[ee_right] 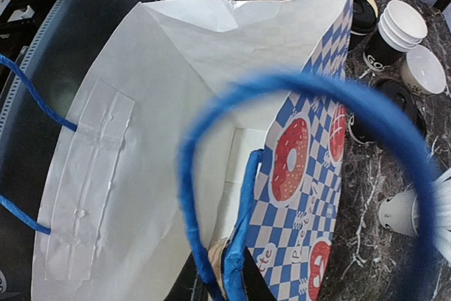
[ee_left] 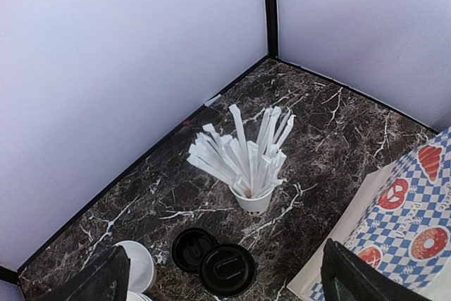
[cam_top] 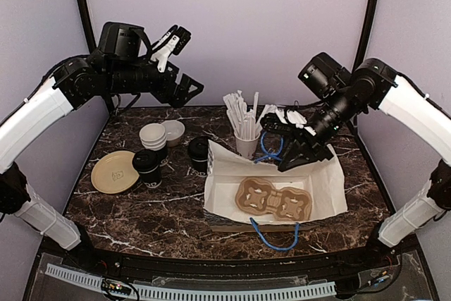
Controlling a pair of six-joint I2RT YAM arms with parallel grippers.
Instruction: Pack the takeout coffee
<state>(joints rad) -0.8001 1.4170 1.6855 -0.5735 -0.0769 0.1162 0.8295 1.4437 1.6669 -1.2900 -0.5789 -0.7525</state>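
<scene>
Looking down on the dark marble tabletop (cam_top: 141, 209) and finding the takeout coffee (cam_top: 199, 151) upright on it, lid on, outside the paper bag (cam_top: 324, 188) and just beside the bag's left edge. Can place it also near and left of the white straw cup (cam_top: 246, 144), and right of the stack of lidless cups (cam_top: 153, 137). From the left wrist, seeing a low pile of bare black lids (ee_left: 191, 247) at its far-left side, touching or only very close — cannot tell which. Farther left, noting a second black cup with a dark top (cam_top: 146, 167) next to a tan disc (cam_top: 113, 173). Inside the open bag, noting a brown cup carrier (cam_top: 273, 199) lying flat.

Finding the left tool (ee_left: 224, 273) raised above the far left part of the tabletop, fingers (ee_left: 106, 280) spread wide, gripping nothing. Finding the right tool (cam_top: 283, 154) at the far rim of the bag, jaws pressed nearly together on the far blue handle (ee_right: 296, 82) — as far as the blurred wrist view allows to judge. Noting also the near blue handle (cam_top: 275, 239), loose over the near side.
</scene>
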